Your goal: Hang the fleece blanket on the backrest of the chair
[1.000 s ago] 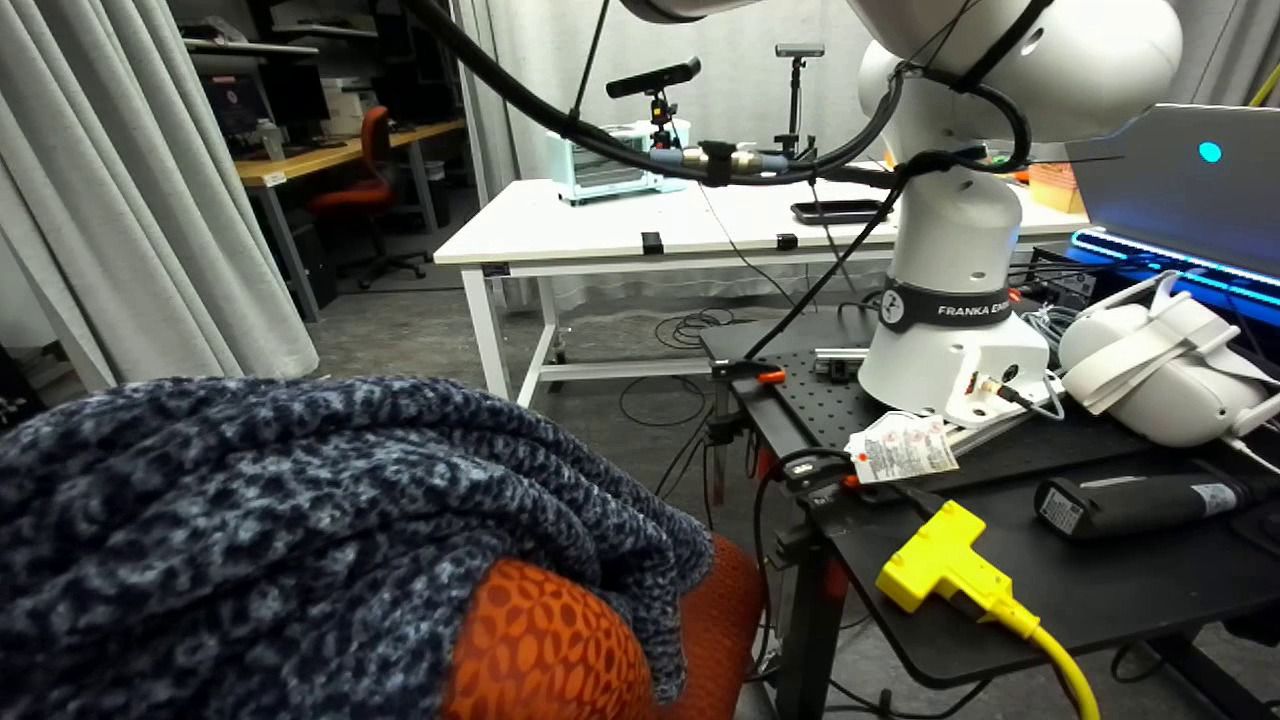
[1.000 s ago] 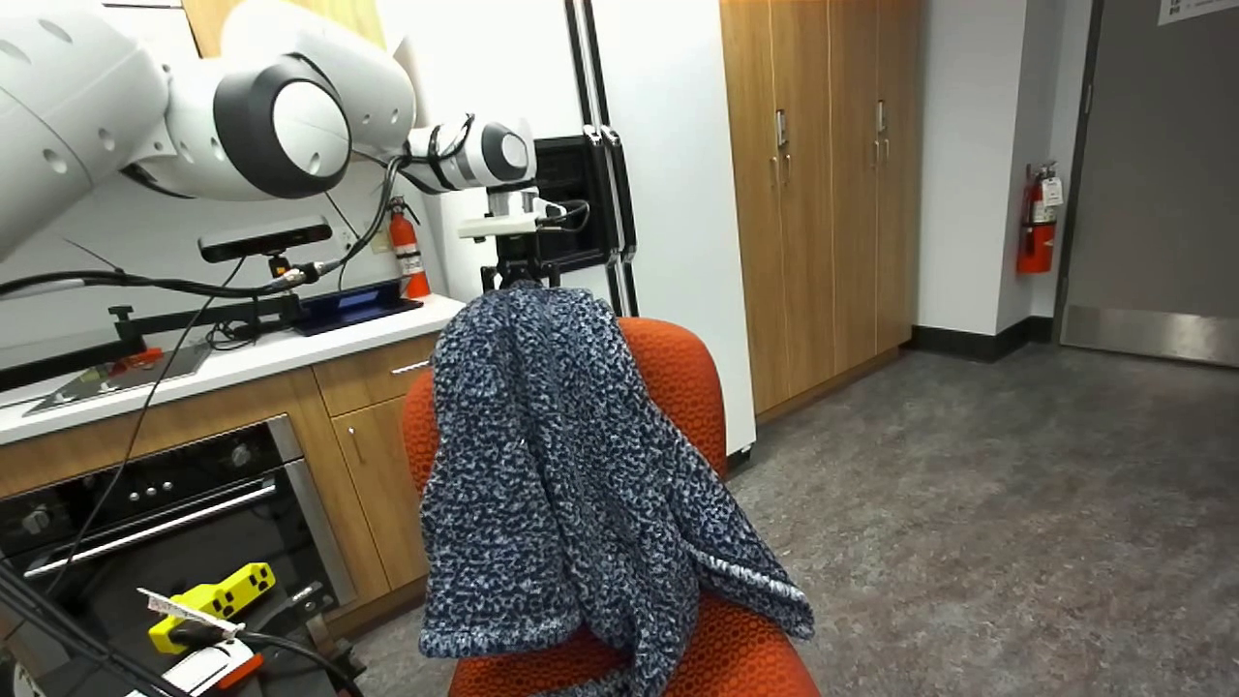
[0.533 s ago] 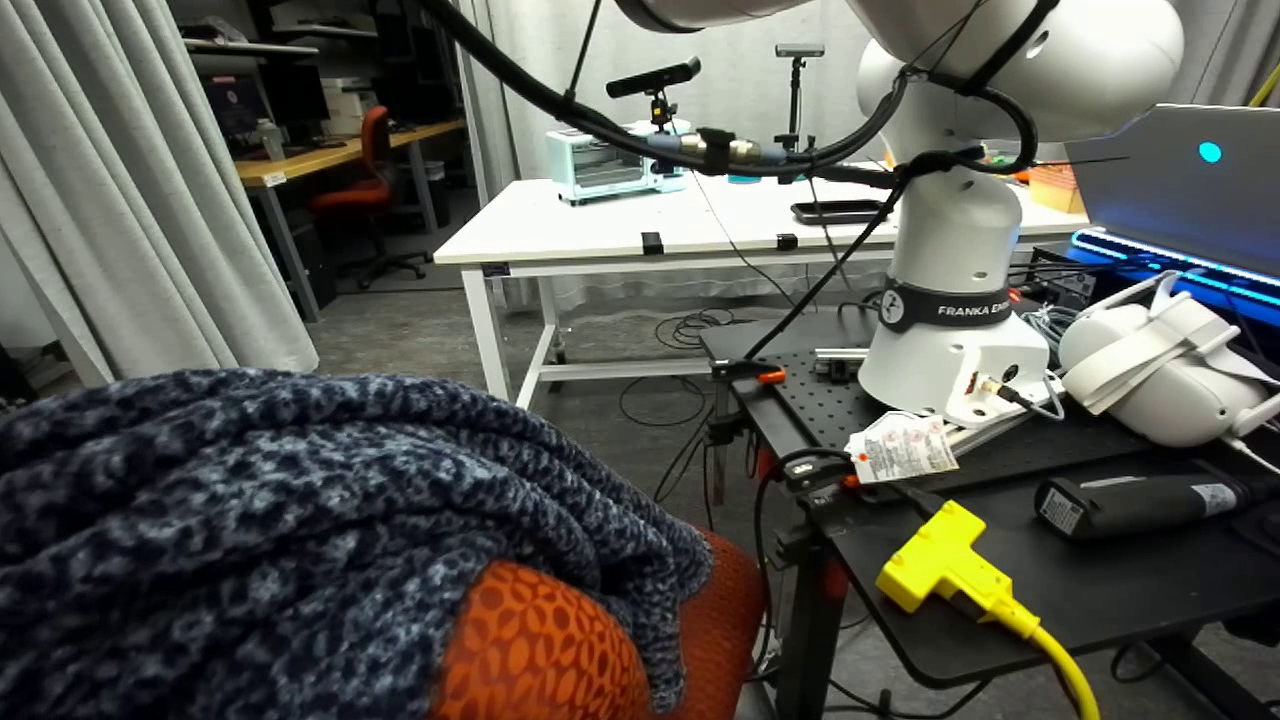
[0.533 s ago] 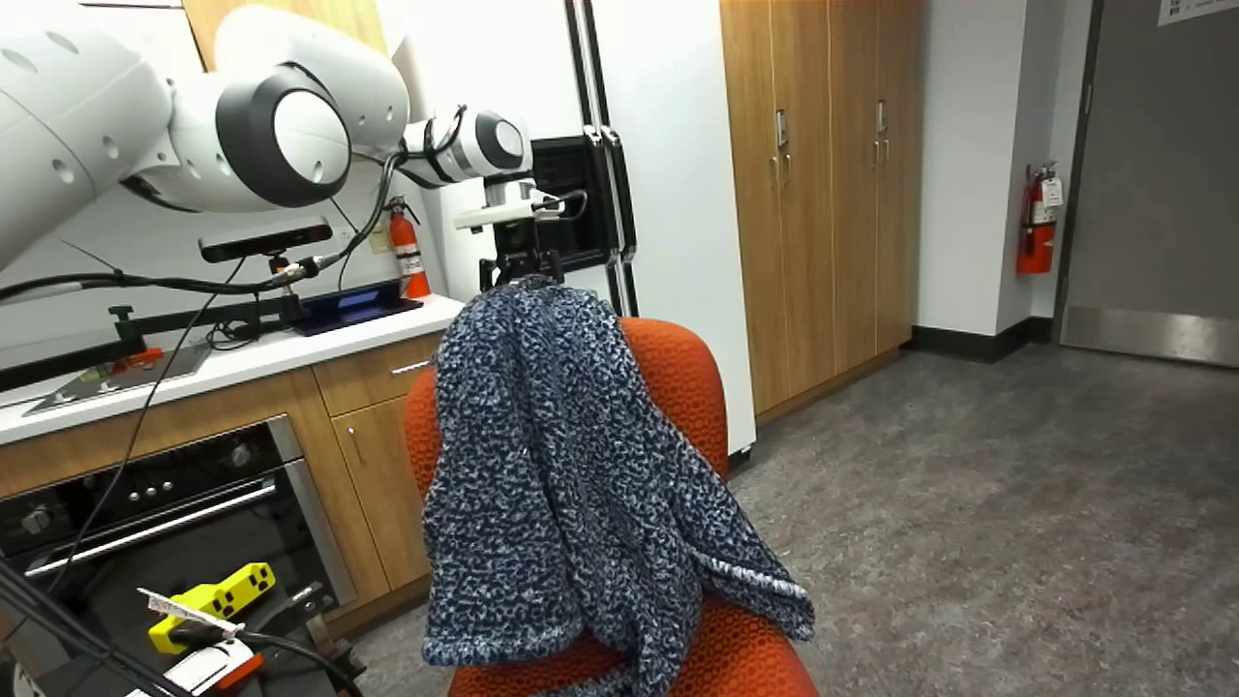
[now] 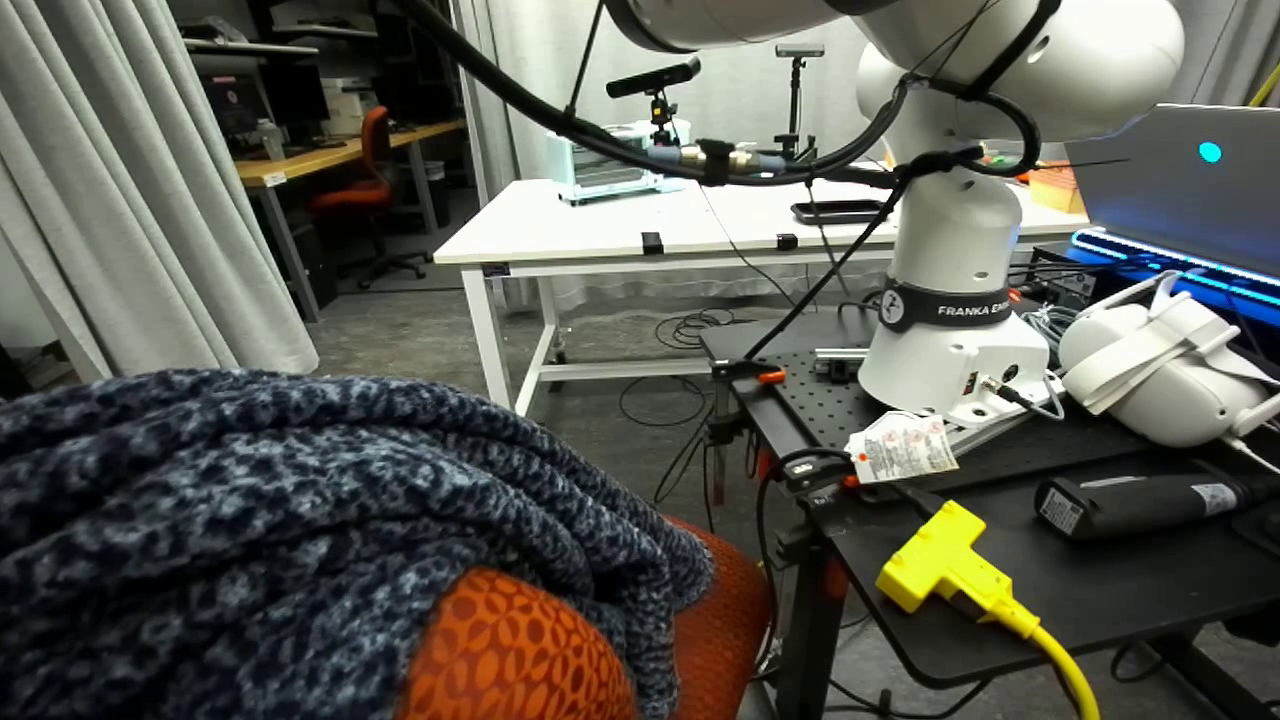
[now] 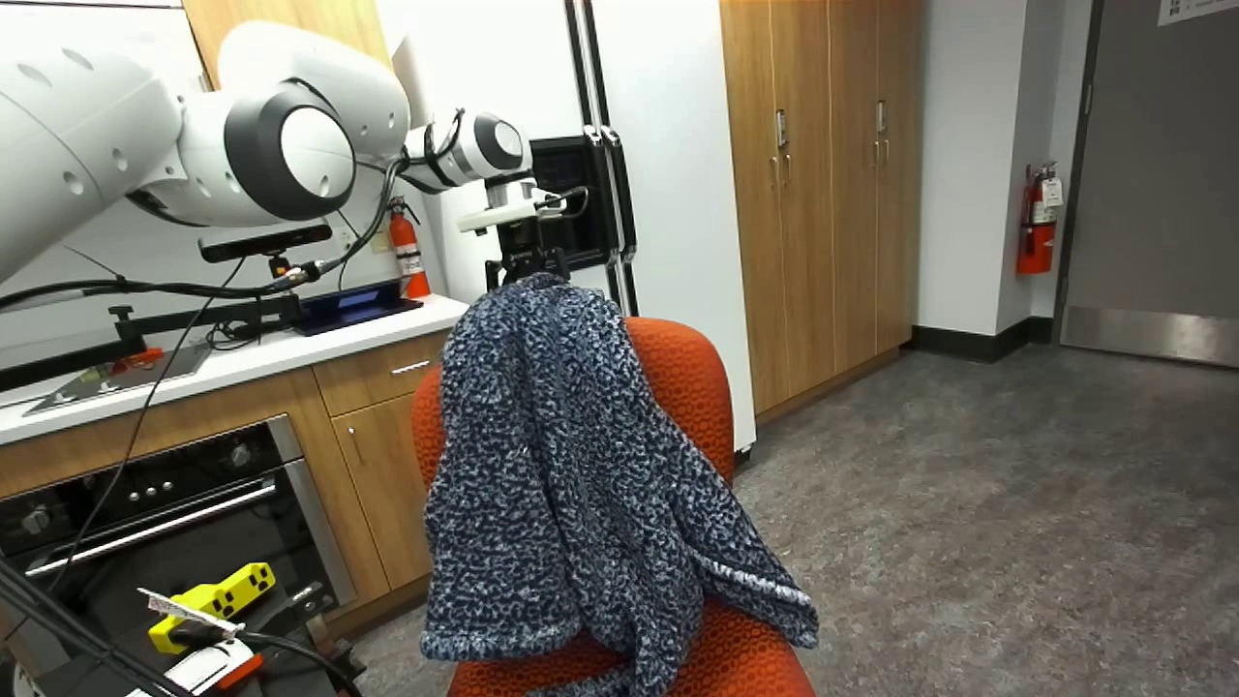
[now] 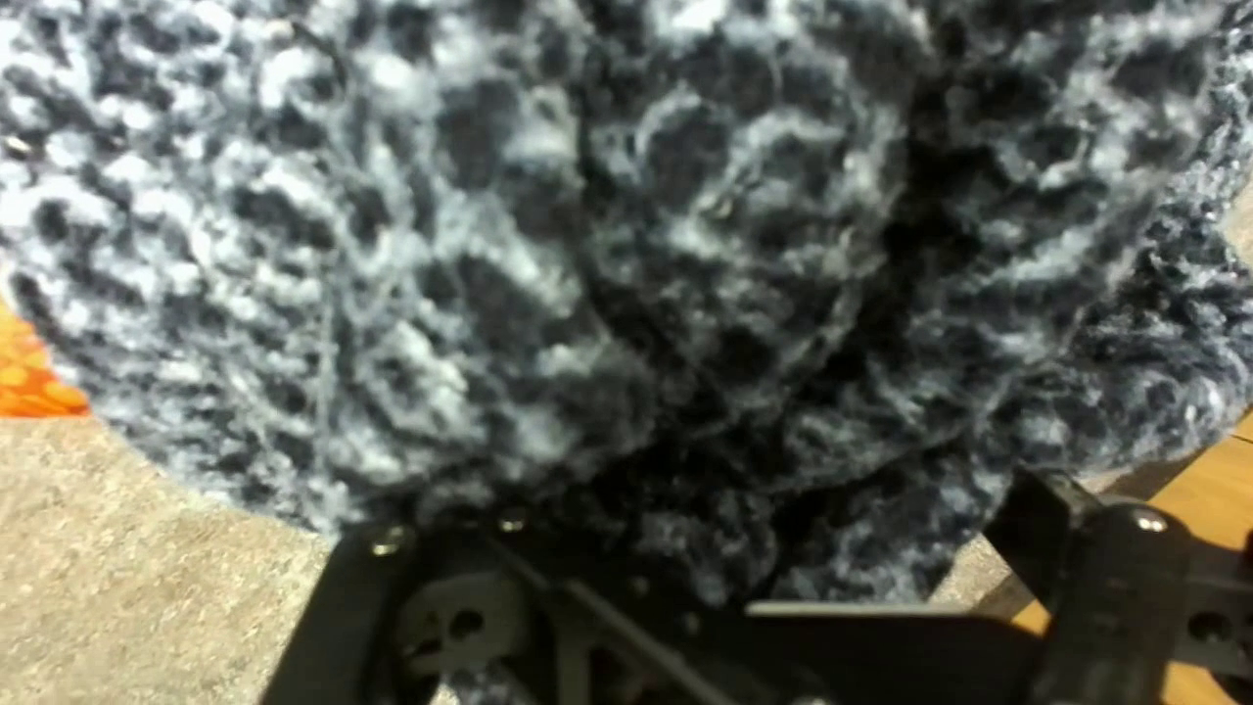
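Note:
The mottled navy-grey fleece blanket (image 6: 571,465) hangs over the front of the orange-red backrest (image 6: 692,378), its lower edge reaching the seat (image 6: 740,649). The backrest shows bare at the sides. In an exterior view the blanket (image 5: 300,500) also covers most of the backrest (image 5: 520,650). My gripper (image 6: 528,275) is above the backrest's top edge, at a raised peak of the blanket. In the wrist view the blanket (image 7: 470,255) fills most of the picture and bunches at my gripper (image 7: 764,509). It is open at the blanket; cloth hides the fingertips.
A black table (image 5: 1000,600) carries the robot base (image 5: 955,300), a yellow power splitter (image 5: 945,560) and a white headset (image 5: 1160,360). A white table (image 5: 600,225) stands behind. A counter with an oven (image 6: 174,513) and a white fridge (image 6: 668,194) lie beyond the chair.
In an exterior view my gripper and the blanket's peak have shifted slightly up. The backrest has shifted slightly right. The arm's elbow has come lower.

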Controlling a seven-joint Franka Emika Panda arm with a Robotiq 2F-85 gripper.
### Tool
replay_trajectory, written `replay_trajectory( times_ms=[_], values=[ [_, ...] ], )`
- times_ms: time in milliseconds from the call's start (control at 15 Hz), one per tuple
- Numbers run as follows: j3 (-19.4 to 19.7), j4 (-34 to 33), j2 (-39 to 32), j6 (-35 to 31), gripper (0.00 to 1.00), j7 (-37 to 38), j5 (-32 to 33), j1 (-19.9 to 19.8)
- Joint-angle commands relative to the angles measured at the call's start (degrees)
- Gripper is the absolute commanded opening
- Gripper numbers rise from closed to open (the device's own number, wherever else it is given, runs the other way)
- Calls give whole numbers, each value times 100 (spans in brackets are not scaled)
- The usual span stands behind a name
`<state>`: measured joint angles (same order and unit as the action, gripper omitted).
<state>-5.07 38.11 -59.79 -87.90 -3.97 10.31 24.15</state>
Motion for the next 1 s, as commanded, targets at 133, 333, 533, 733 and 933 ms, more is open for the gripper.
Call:
replay_trajectory(
  times_ms=[133, 333, 533, 733, 933],
  values=[
    [169, -465, -235, 186, 100, -80, 372, 126],
    [196, -472, -233, 269, 100, -38, 494, 152],
    [121, -106, -63, 11, 100, -6, 442, 84],
    [144, -111, -66, 11, 100, -6, 475, 98],
    [149, -112, -66, 11, 100, -6, 476, 98]
  ],
)
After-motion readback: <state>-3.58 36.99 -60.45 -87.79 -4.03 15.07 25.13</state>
